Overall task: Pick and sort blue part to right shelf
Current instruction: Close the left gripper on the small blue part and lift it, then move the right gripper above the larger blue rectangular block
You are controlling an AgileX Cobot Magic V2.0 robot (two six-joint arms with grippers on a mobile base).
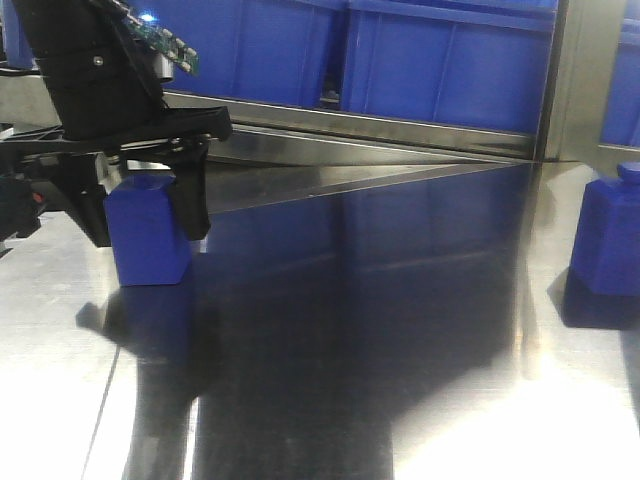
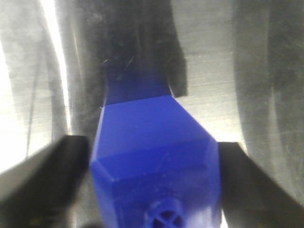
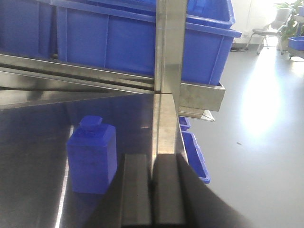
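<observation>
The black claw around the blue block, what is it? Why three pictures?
It is a robot's left gripper, a hand with two fingers. They sit either side of a blue block standing on a steel table; whether they squeeze, I cannot tell. One camera looks on from the front. One rides on each wrist: the left looks down on that block, the right shows the right gripper, shut and empty, near a second blue block. Behind stands a shelf of blue bins.

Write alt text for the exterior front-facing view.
The left gripper straddles a blue part standing at the left of a shiny steel table. A second blue part stands at the right edge, with blue bins on the shelf behind.
</observation>
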